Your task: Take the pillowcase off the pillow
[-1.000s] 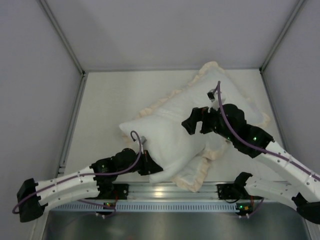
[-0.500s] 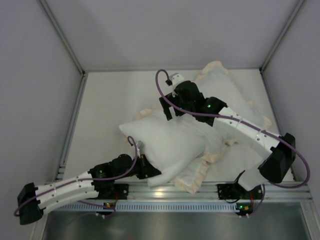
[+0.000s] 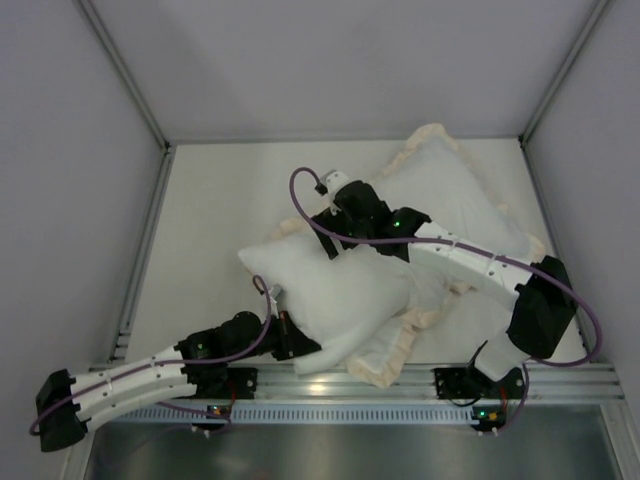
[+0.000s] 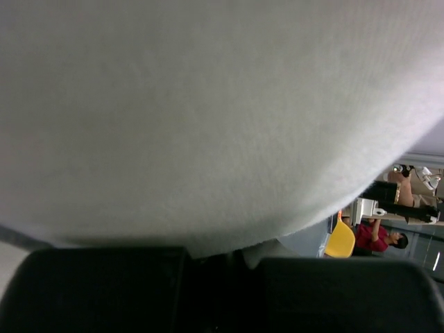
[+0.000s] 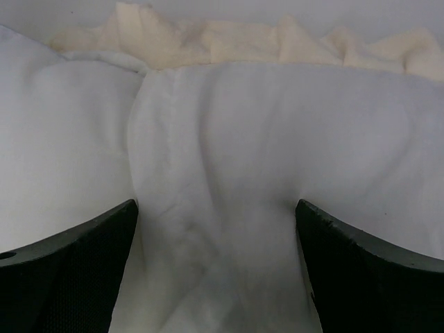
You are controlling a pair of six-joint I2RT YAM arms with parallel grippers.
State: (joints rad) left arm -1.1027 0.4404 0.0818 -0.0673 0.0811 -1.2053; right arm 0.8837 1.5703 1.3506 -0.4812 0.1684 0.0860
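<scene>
White and smooth, faintly creased, one plump rectangular pillow [image 3: 335,290] lies across the pale table [image 3: 215,200] in the top view. Its right end sits on the one pillowcase [image 3: 450,190], a thinner, flatter cloth lying white face up, with a cream ruffled frill [image 3: 395,362] around its edge. I count my two arms, each trailing one purple cable. My left gripper [image 3: 295,340] is at the pillow's near corner. My right gripper [image 3: 332,238] rests on the far side, where the pillow meets the frill.

From my left wrist, soft, finely woven white fabric bulges over nearly the whole picture. At the bottom my two matte black fingers [image 4: 104,291] sit close together, and a tuck of the pillow's cloth dips between them, so this gripper is clenched on the pillow.

From my right wrist, two black fingers [image 5: 62,277] with a fine dotted texture stand wide apart, released, and puckered white cloth lies between them. A stitched hem runs down the left of the cloth. The rumpled cream frill lines the top edge. I cannot tell whether the bulge left of the hem is pillow or case.
</scene>
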